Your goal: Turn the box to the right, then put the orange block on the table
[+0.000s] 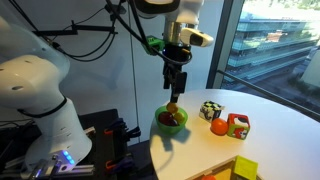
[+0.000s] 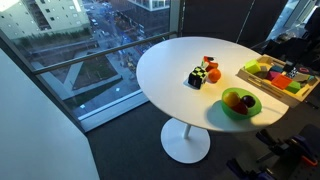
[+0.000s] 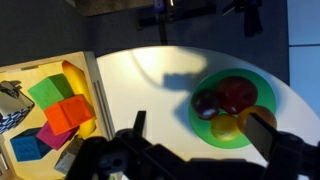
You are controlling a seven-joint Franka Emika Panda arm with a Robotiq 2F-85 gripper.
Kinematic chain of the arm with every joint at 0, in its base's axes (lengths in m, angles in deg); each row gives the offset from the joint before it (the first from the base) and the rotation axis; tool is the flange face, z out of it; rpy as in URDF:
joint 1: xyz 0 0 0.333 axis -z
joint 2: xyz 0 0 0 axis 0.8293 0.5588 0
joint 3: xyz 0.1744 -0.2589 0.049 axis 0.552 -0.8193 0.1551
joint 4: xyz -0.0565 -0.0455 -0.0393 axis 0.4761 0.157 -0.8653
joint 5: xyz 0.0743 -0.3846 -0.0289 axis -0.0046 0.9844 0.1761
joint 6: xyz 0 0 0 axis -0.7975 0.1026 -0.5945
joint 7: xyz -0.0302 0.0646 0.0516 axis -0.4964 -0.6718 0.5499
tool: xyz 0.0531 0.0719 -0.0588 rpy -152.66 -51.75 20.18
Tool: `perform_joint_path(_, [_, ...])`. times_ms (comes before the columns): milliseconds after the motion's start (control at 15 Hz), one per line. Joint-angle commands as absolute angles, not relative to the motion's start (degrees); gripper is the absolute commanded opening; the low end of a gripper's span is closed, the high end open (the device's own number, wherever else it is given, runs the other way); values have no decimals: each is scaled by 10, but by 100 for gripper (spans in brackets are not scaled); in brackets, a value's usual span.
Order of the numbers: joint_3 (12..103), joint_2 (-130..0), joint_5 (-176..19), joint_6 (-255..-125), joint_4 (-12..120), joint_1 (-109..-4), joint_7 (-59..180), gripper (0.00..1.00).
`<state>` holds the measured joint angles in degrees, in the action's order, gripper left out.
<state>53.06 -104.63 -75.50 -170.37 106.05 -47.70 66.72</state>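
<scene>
The box is a wide, low wooden tray of coloured pieces at the left of the wrist view. An orange block lies in it among green, yellow, pink and blue pieces. The box also shows at the table's edge in both exterior views. The round white table fills the scene. My gripper hangs open and empty above a green bowl. In the wrist view its fingers straddle the bowl's near side, well to the right of the box.
The green bowl holds several fruits. A black-and-white cube, a small orange object and a red cube with green marks sit together mid-table, also seen in an exterior view. A window wall stands behind the table.
</scene>
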Motion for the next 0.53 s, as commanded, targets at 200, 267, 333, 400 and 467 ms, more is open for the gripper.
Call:
perform_joint_path(200, [528,-1022,-751,-1720,1050,-471,670,100])
perform_joint_path(267, [528,-1021,-751,-1720,1051,-471,670,100])
perform_joint_path(333, [528,-1021,-751,-1720,1052,-471,670,100])
perform_joint_path(400, [528,-1021,-751,-1720,1052,-471,670,100])
perform_joint_path(467, [528,-1021,-751,-1720,1052,-471,670,100])
